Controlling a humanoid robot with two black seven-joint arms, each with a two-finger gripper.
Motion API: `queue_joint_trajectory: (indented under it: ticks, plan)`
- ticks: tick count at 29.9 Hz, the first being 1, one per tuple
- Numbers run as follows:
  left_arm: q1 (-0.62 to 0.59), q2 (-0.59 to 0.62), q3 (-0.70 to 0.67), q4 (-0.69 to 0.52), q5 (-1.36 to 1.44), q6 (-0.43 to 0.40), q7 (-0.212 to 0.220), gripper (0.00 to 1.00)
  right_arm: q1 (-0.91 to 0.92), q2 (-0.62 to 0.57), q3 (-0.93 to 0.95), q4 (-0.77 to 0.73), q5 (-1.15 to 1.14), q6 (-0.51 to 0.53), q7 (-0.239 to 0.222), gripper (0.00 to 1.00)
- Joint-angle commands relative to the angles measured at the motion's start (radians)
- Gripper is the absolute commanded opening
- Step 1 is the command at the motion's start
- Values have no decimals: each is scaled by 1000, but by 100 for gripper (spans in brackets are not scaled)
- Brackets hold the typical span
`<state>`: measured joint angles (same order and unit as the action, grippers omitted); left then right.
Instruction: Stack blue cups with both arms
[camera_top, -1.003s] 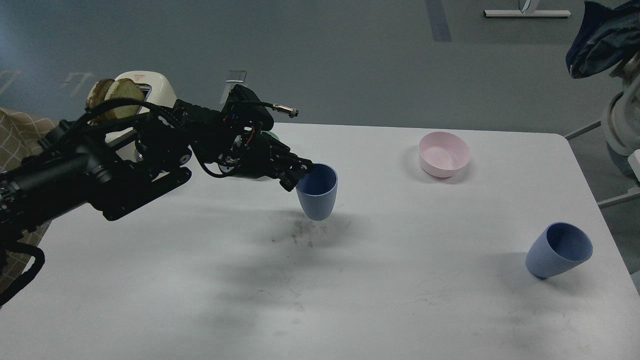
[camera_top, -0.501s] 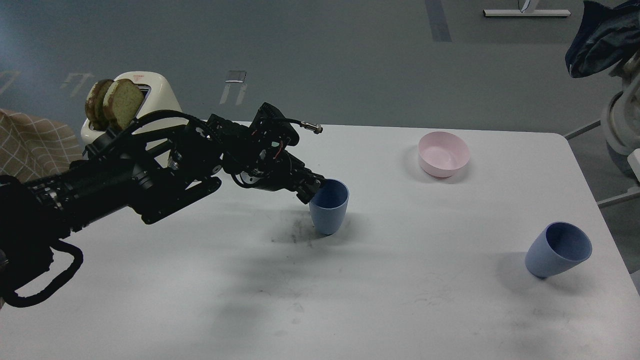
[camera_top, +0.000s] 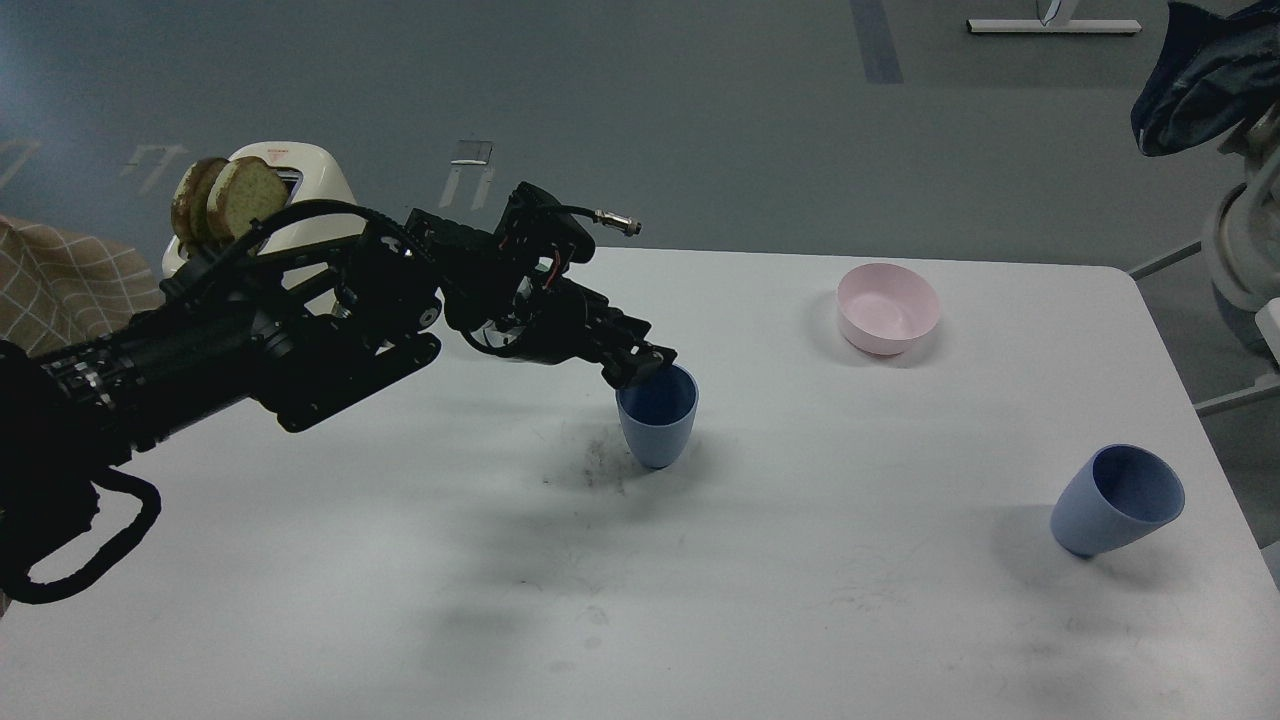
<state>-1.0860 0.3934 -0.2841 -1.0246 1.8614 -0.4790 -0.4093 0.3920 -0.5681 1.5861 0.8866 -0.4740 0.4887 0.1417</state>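
One blue cup (camera_top: 657, 420) stands upright on the white table (camera_top: 800, 600) near its middle, over a dark smudge. My left gripper (camera_top: 640, 366) hangs at the cup's back-left rim, with its dark fingertips spread just above and across the rim. It no longer seems to pinch the cup. The second blue cup (camera_top: 1115, 500) stands upright near the table's right edge, its mouth facing up. My right arm is out of view.
A pink bowl (camera_top: 888, 308) stands at the back right. A white toaster (camera_top: 300, 190) with bread slices (camera_top: 225, 195) is at the back left, behind my left arm. A checked cloth (camera_top: 60, 285) lies at the left edge.
My left arm carried the cup right and down and set it on the table. The gripper has since shifted slightly up and right on the rim, while the cup stays put.
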Motion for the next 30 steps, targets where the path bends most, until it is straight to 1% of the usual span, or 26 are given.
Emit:
queue_joint_trajectory:
  ticks: [1, 2, 3, 5, 8, 10, 11, 13, 14, 16, 18, 22, 25, 26, 28, 29, 30]
  plan:
    - [-18, 54, -102, 0, -209, 20, -8, 86, -19, -35, -1, 9, -2, 0, -1, 100]
    - [-15, 79, -157, 0, -320, 32, -3, 93, -34, -47, -3, 26, -5, 0, -1, 100]
    - [-8, 93, -180, 1, -371, 34, -3, 95, -47, -52, -3, 34, -5, 0, -1, 100]
    - [21, 155, -249, 4, -567, 40, -9, 96, -93, -79, -1, 64, -5, 0, -1, 100]
    - [83, 183, -323, 8, -720, 59, -11, 97, -120, -113, -1, 80, -6, 0, 1, 100]
    - [167, 186, -485, 8, -928, 82, -16, 97, -140, -145, -1, 86, -17, 0, -1, 100]
    - [191, 186, -532, 6, -976, 79, -16, 97, -142, -156, -1, 86, -18, 0, -1, 100]
    - [294, 170, -704, -2, -1117, 79, -11, 97, -143, -200, -5, 86, -50, 0, -1, 100]
    - [294, 170, -705, -2, -1117, 79, -11, 97, -143, -200, -5, 86, -51, 0, -1, 100]
    - [354, 142, -829, 0, -1171, 88, -2, 97, -143, -231, -5, 94, -130, 0, 1, 100]
    - [392, 124, -888, 12, -1180, 88, -2, 97, -143, -248, -5, 106, -197, 0, 1, 100]
    - [452, 127, -905, 12, -1200, 100, -2, 97, -143, -254, -8, 179, -322, 0, 1, 100]
    - [477, 130, -893, 12, -1211, 112, 1, 97, -140, -283, -21, 268, -564, 0, 2, 100]
    - [485, 124, -889, 12, -1209, 117, 3, 97, -140, -289, -26, 308, -697, 0, 6, 100]
    - [501, 119, -883, 12, -1208, 117, 3, 97, -140, -291, -40, 356, -797, 0, 19, 100]
    - [514, 116, -876, 8, -1208, 117, 1, 97, -145, -299, -60, 405, -866, 0, 38, 100]
    - [518, 114, -870, 6, -1211, 118, 3, 97, -150, -309, -84, 435, -906, 0, 45, 100]
